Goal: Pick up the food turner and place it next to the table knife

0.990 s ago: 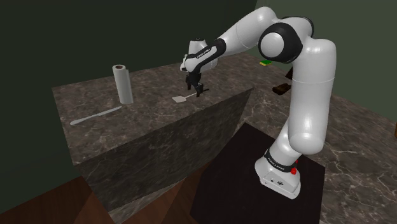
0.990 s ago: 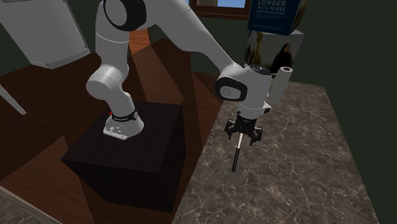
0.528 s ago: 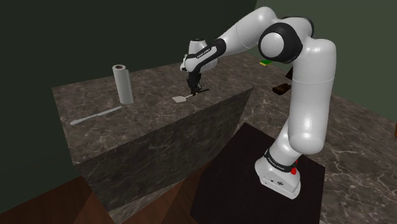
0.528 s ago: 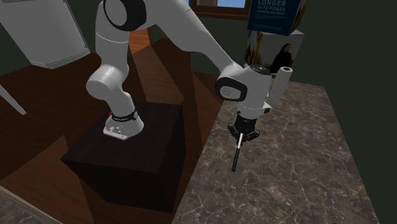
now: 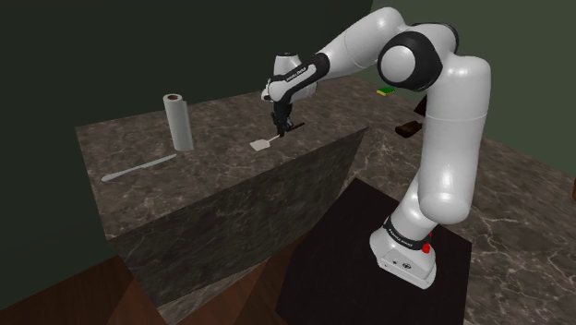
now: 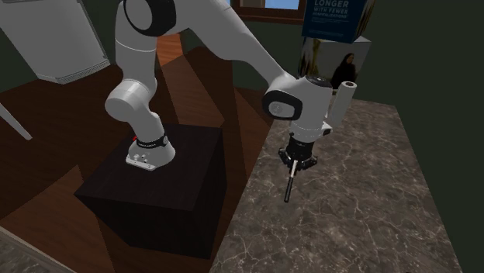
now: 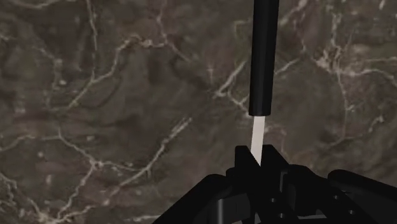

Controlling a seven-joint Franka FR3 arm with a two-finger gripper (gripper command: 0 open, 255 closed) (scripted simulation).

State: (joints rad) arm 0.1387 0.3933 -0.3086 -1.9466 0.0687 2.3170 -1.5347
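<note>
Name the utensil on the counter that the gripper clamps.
The food turner, black-handled, its pale shank clamped in the gripper; the table knife lies free near the paper towel roll.

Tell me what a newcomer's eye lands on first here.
The big white arm arching over the dark veined counter, its jaws shut on the food turner by its thin shaft. Next, farther toward the shoulder view's left, the upright paper roll and the pale table knife lying flat near it.
</note>
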